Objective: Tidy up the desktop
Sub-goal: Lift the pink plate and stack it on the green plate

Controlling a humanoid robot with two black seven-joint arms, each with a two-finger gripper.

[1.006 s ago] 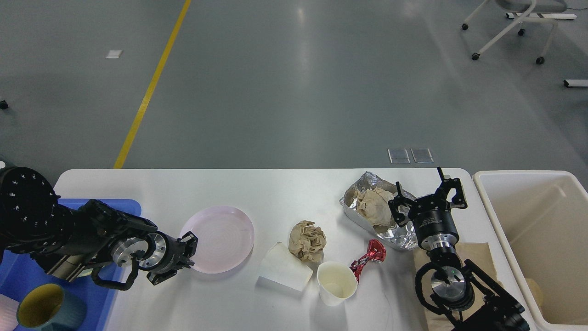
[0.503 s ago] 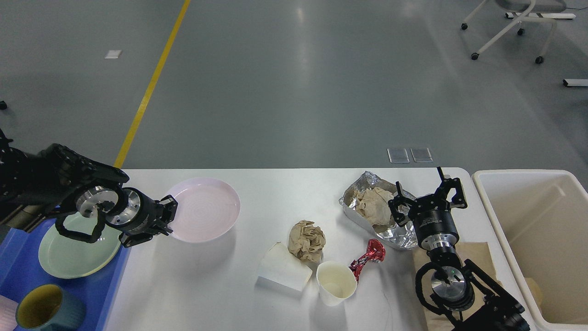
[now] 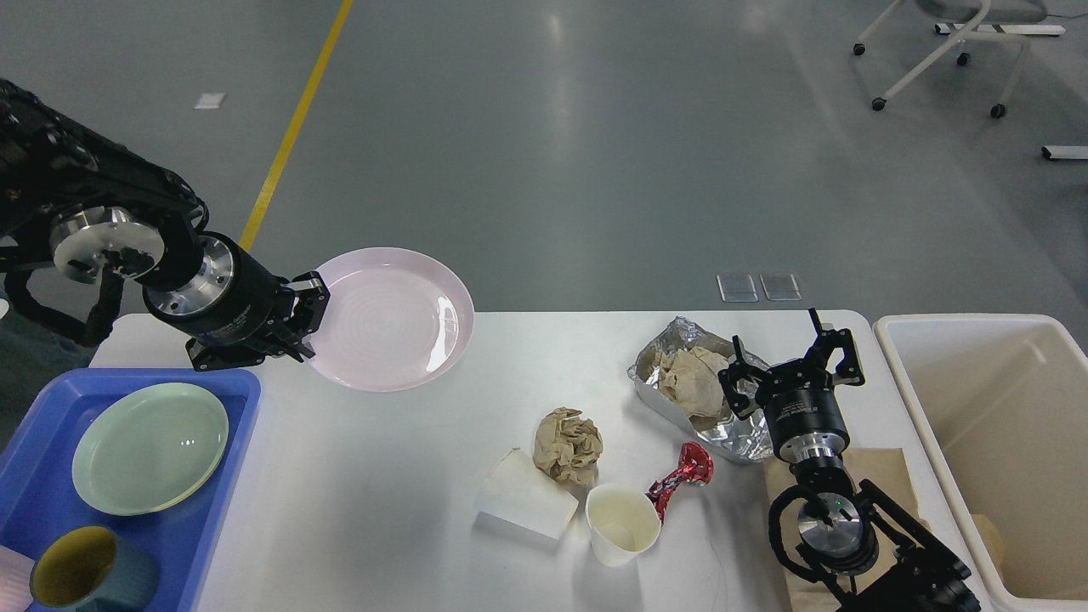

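1 pink plate (image 3: 391,319) gripped by left hand (image 3: 310,319), above desktop (image 3: 357,510) far edge

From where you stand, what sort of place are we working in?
Probably a lab or industrial test hall, not a home: a polished grey concrete floor with a yellow painted line, a white wheeled chair base, and a large white rectangular desktop staged with rubbish and dishes.

Single head view, looking forward and down

From above the near edge it takes in the white desktop (image 3: 408,510) at mid range, with grey floor (image 3: 595,153) beyond; no second view.
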